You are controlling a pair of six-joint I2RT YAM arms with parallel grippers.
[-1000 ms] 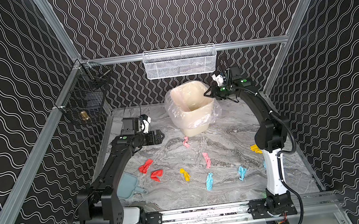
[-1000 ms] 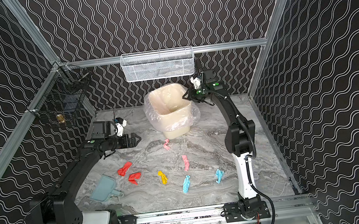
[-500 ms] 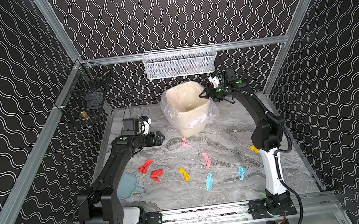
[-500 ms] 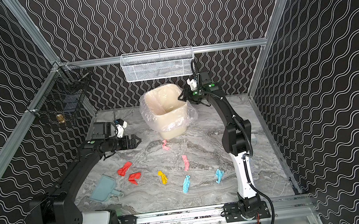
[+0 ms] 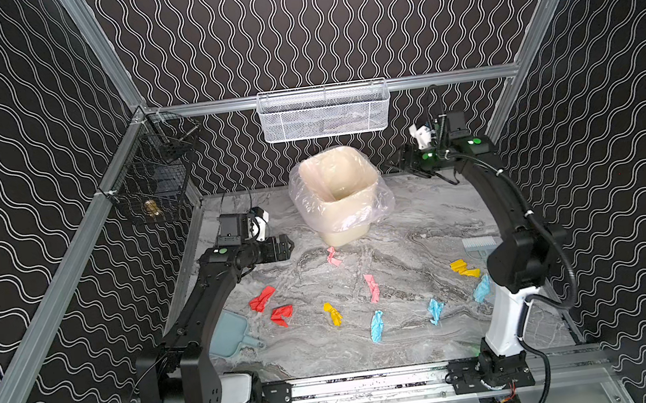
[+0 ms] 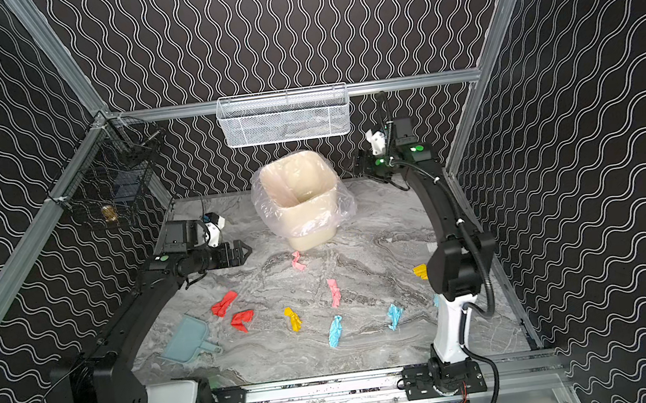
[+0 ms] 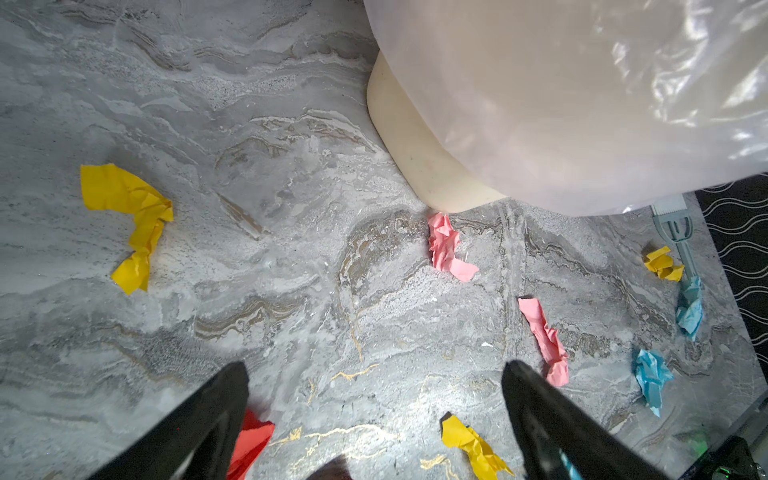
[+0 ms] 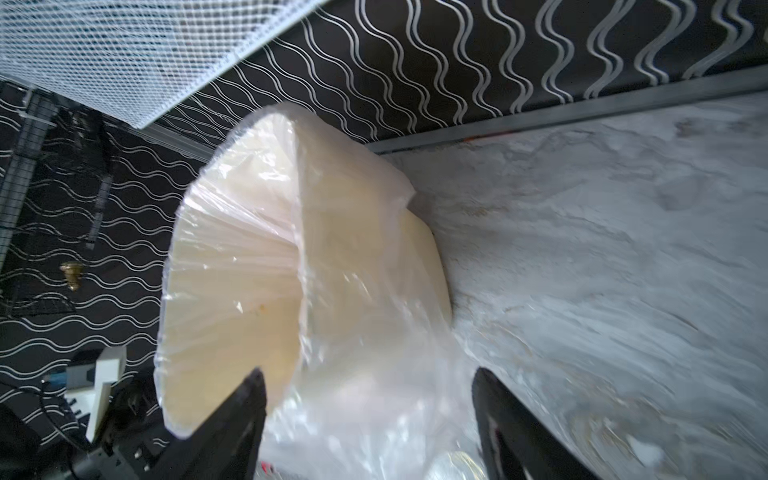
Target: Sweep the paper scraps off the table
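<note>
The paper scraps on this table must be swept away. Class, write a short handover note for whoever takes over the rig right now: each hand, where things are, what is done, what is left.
Left hand: open, empty, above the table, left of the lined bin.
Right hand: open, empty, raised beside the bin's right rim.
Paper scraps: loose on the table, mostly in front of the bin.
Dustpan: front left, by the left arm. Brush: right edge, partly behind the right arm.
Done: nothing; no scrap shows in the bin.
Left: likely take up brush and dustpan, then sweep every scrap.
</note>
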